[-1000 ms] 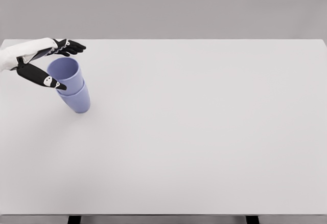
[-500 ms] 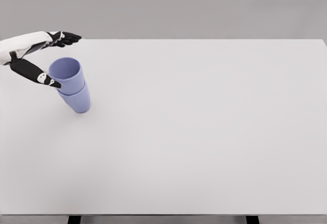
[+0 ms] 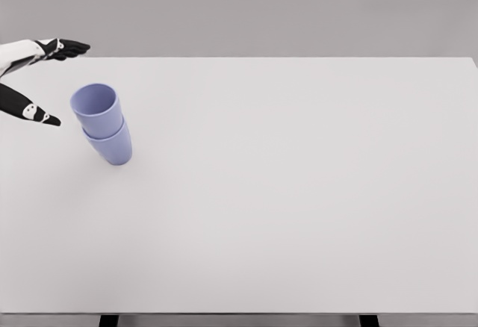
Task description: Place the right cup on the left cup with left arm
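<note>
Pulled back leftward since the earlier frame, the left hand [image 3: 33, 81] hovers with fingers [image 3: 69, 46] spread, holding nothing. Just right of them, two nested lavender plastic cups [image 3: 102, 122] stand on the white surface [image 3: 299, 192].

Two stacked cups [image 3: 101, 122], one table [image 3: 299, 192], one hand [image 3: 33, 81].

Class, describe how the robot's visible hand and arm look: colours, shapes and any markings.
The left hand has slim black fingers with small white markings near the tips, joined to a smooth white arm at the picture's left edge. No cables or sleeves show.
</note>
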`<state>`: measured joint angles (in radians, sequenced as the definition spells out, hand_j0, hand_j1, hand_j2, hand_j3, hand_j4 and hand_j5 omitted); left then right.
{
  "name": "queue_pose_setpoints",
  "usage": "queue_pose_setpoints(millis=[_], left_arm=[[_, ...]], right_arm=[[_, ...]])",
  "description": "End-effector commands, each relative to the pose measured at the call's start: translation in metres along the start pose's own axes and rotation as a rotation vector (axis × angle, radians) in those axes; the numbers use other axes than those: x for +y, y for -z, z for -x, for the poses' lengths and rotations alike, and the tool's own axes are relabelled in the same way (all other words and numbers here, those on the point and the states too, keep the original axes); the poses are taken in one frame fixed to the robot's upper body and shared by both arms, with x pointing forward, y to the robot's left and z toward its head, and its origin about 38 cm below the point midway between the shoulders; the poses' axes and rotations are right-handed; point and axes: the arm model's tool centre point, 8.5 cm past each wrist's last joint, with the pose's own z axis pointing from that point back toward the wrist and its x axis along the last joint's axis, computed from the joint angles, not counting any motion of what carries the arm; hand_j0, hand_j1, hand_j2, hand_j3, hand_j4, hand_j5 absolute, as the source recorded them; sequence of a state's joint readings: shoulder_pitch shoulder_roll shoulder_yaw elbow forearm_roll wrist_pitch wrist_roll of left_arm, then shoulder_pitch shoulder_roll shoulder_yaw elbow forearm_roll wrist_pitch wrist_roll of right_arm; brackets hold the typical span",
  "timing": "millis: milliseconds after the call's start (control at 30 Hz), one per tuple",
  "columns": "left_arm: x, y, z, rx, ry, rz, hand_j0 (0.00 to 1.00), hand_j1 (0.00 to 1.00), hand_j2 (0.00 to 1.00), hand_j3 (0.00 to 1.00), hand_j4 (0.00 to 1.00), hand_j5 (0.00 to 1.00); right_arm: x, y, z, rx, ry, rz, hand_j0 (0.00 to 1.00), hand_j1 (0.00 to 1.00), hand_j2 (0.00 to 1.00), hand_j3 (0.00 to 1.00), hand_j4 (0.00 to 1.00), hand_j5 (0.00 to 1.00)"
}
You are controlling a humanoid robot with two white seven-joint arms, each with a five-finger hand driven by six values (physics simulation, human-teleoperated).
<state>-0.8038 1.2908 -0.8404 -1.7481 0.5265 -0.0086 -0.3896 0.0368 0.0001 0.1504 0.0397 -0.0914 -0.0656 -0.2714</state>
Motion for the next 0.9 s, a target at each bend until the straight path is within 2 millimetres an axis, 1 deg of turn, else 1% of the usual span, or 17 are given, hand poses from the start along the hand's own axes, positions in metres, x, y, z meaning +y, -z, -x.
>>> queue_pose_setpoints(millis=[0,300,400,600,867], left_arm=[[0.002,-0.0004,0.0006,-0.006,0.0,-0.005,1.0,1.0,1.0,1.0,1.0,1.0],[-0.0001,-0.0024,0.0033,-0.006,0.007,0.059,1.0,1.0,1.0,1.0,1.0,1.0],[0.0008,-0.0036,0.0071,0.0,0.006,0.068,1.0,1.0,1.0,1.0,1.0,1.0],[-0.0014,-0.0031,0.0049,-0.006,0.012,0.084,1.0,1.0,1.0,1.0,1.0,1.0],[-0.004,-0.0009,0.0069,-0.013,0.009,0.088,1.0,1.0,1.0,1.0,1.0,1.0]], right_arm=[[-0.0001,0.0,0.0001,0.0,0.001,0.0,1.0,1.0,1.0,1.0,1.0,1.0],[-0.0001,0.0,0.0001,0.0,0.001,0.0,1.0,1.0,1.0,1.0,1.0,1.0],[-0.0001,0.0,0.0001,0.0,0.002,0.0,1.0,1.0,1.0,1.0,1.0,1.0],[-0.0001,0.0,0.0001,0.0,0.001,0.0,1.0,1.0,1.0,1.0,1.0,1.0],[-0.0001,0.0,0.0001,0.0,0.001,0.0,1.0,1.0,1.0,1.0,1.0,1.0]])
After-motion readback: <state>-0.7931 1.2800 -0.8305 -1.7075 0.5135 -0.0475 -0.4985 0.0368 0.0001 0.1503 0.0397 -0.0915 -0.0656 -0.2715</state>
